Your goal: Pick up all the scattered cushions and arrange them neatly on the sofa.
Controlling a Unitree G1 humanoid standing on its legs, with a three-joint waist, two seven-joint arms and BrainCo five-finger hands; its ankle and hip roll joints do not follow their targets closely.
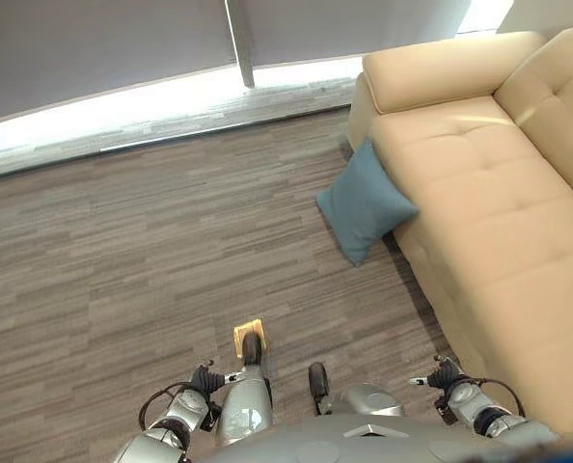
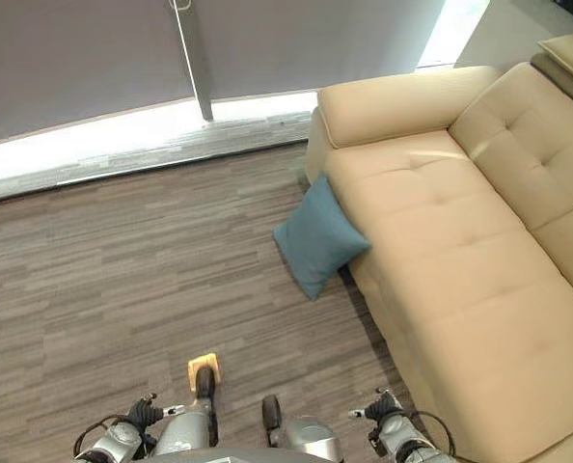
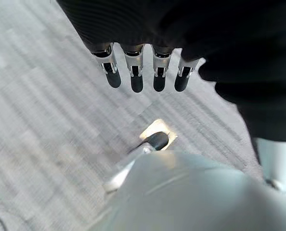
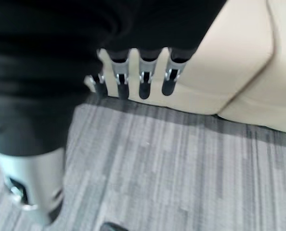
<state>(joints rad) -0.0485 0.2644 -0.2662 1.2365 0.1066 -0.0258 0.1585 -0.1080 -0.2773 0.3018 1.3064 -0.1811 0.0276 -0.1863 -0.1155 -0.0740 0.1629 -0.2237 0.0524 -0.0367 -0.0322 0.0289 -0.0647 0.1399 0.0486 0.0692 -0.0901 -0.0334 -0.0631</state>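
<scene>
From the head camera I see grey-brown striped carpet [image 1: 122, 260] across the left of the scene, with a bright strip of floor [image 1: 122, 121] along the foot of a grey wall [image 1: 103, 43] at the far side; a small yellow square marker [image 1: 247, 334] lies on the carpet near the bottom middle.

My left hand [image 3: 138, 72] hangs low at the bottom edge of the head views, left of centre, over bare carpet; in its own wrist view its fingers [image 3: 136, 79] point straight down in a loose row, relaxed and spread a little, with nothing in them and nothing touching them.

Moving right, one blue cushion [image 1: 364, 207] stands on the carpet, tilted on a corner and leaning against the front face of the beige sofa [image 1: 489, 222], just below the armrest [image 1: 431, 72] end; it touches the sofa's front but is not up on the seat; the seat [image 1: 479, 183] itself is tufted and bare where I can see it, with the backrest [image 1: 557, 96] running along the right side.

My right hand [image 4: 138, 77] hangs low at the right, close beside the sofa's front; in its wrist view the fingers [image 4: 144, 79] hang straight and relaxed, holding nothing, with the sofa's beige side beyond them and carpet below; both hands are well apart from the cushion.
</scene>
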